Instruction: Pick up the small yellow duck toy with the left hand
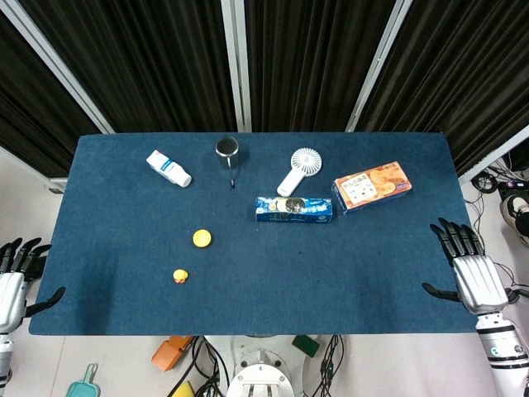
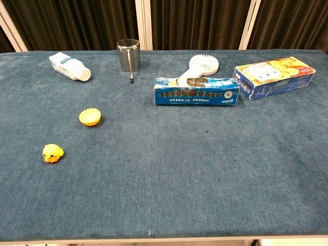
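The small yellow duck toy (image 1: 180, 276) (image 2: 53, 153) sits on the blue table (image 1: 264, 289) near its front left part. My left hand (image 1: 15, 277) hangs off the table's left edge, well left of the duck, fingers spread and holding nothing. At the table's front right corner my right hand (image 1: 467, 269) hovers with fingers spread and empty. Neither hand shows in the chest view.
A yellow round cap-like piece (image 1: 202, 239) (image 2: 89, 117) lies just behind the duck. Farther back are a white tube (image 1: 169, 168), a metal cup (image 1: 227, 149), a white hand fan (image 1: 299, 168), a blue biscuit pack (image 1: 294, 209) and an orange box (image 1: 372, 186).
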You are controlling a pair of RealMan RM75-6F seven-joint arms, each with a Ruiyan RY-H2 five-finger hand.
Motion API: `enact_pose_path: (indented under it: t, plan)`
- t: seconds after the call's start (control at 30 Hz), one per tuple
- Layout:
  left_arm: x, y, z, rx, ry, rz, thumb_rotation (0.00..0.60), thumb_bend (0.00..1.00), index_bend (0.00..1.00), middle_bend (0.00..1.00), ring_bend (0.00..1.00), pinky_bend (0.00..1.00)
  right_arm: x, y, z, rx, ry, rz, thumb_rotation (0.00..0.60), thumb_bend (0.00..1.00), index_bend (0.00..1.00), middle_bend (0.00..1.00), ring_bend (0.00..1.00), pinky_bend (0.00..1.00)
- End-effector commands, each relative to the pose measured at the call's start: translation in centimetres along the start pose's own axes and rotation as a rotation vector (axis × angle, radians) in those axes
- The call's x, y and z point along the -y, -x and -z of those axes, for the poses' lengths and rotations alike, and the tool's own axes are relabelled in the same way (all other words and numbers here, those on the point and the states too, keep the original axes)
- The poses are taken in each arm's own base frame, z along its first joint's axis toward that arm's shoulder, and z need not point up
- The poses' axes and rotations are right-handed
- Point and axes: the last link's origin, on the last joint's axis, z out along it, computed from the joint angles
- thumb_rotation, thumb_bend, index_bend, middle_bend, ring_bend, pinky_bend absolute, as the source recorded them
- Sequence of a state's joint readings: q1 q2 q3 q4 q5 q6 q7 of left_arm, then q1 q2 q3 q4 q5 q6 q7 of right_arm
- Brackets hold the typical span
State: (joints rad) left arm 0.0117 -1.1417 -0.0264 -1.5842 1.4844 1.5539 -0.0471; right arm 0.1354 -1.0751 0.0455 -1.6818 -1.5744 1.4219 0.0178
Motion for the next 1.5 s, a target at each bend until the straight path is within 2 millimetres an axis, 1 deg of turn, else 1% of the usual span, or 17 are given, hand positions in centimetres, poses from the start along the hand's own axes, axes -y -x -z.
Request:
enact_pose_path:
  t: [0.03, 0.23, 0.33, 0.47, 0.53, 0.63, 0.73, 0.87, 1.0, 1.13, 1.2, 1.5]
  plan:
    - [-0.1, 0.1, -0.1, 0.002, 0.004, 0.001, 0.6, 0.21, 0.19, 0.1, 0.01, 0.0, 0.0, -0.2, 0.1, -0.005, 0.002, 0.003, 0.6, 0.15, 0.0, 0.04, 0.0, 0.06]
    - [-0.9, 0.5, -0.3, 0.012, 0.035, 0.014, 0.6, 0.21, 0.19, 0.1, 0.01, 0.0, -0.2, -0.8, 0.5, -0.035, 0.003, 0.011, 0.6, 0.15, 0.0, 0.04, 0.0, 0.06]
    - [-2.4, 1.4, -0.8, 0.038, 0.097, 0.026, 0.6, 0.21, 0.19, 0.1, 0.02, 0.0, -0.3, -1.1, 0.7, -0.051, 0.005, 0.009, 0.6, 0.15, 0.0, 0.04, 0.0, 0.06]
    - [-5.3, 3.3, -2.3, 0.106, 0.219, 0.042, 0.6, 0.21, 0.19, 0.1, 0.02, 0.0, -0.4, -1.4, 1.0, -0.065, 0.006, 0.013, 0.6, 0.15, 0.0, 0.04, 0.0, 0.06]
    - [-7.6, 4.8, -3.3, 0.154, 0.297, 0.057, 0.6, 0.21, 0.19, 0.1, 0.02, 0.0, -0.3, -1.4, 1.0, -0.064, 0.004, 0.018, 0.6, 0.15, 0.0, 0.04, 0.0, 0.06]
    - [-10.4, 6.6, -4.6, 0.206, 0.384, 0.05, 0.6, 0.21, 0.19, 0.1, 0.03, 0.0, -0.2, -1.5, 1.1, -0.065, 0.001, 0.022, 0.6, 0.15, 0.0, 0.04, 0.0, 0.06]
    - [-12.7, 8.0, -5.7, 0.242, 0.434, 0.044, 0.6, 0.21, 0.2, 0.1, 0.03, 0.0, -0.2, -1.6, 1.2, -0.068, 0.008, 0.025, 0.6, 0.15, 0.0, 0.04, 0.0, 0.06]
    - [-14.6, 9.2, -6.6, 0.276, 0.457, 0.038, 0.6, 0.21, 0.21, 0.1, 0.03, 0.0, -0.4, -1.6, 1.3, -0.067, 0.021, 0.025, 0.6, 0.15, 0.0, 0.04, 0.0, 0.06]
    - [-15.0, 10.1, -6.9, 0.303, 0.441, 0.005, 0.6, 0.21, 0.26, 0.1, 0.03, 0.0, -0.7, -1.5, 1.5, -0.063, 0.034, 0.022, 0.6, 0.15, 0.0, 0.04, 0.0, 0.06]
    - [-15.0, 10.8, -6.8, 0.324, 0.413, -0.008, 0.6, 0.23, 0.35, 0.1, 0.03, 0.0, -0.9, -1.2, 1.4, -0.053, 0.04, 0.018, 0.6, 0.15, 0.0, 0.04, 0.0, 0.06]
    - [-15.0, 11.2, -6.7, 0.336, 0.403, -0.01, 0.6, 0.24, 0.37, 0.1, 0.03, 0.0, -0.9, -1.1, 1.4, -0.051, 0.038, 0.017, 0.6, 0.15, 0.0, 0.04, 0.0, 0.06]
    - [-15.4, 12.8, -6.7, 0.378, 0.391, -0.014, 0.6, 0.25, 0.38, 0.1, 0.03, 0.0, -0.8, -1.0, 1.2, -0.048, 0.036, 0.019, 0.6, 0.15, 0.0, 0.04, 0.0, 0.06]
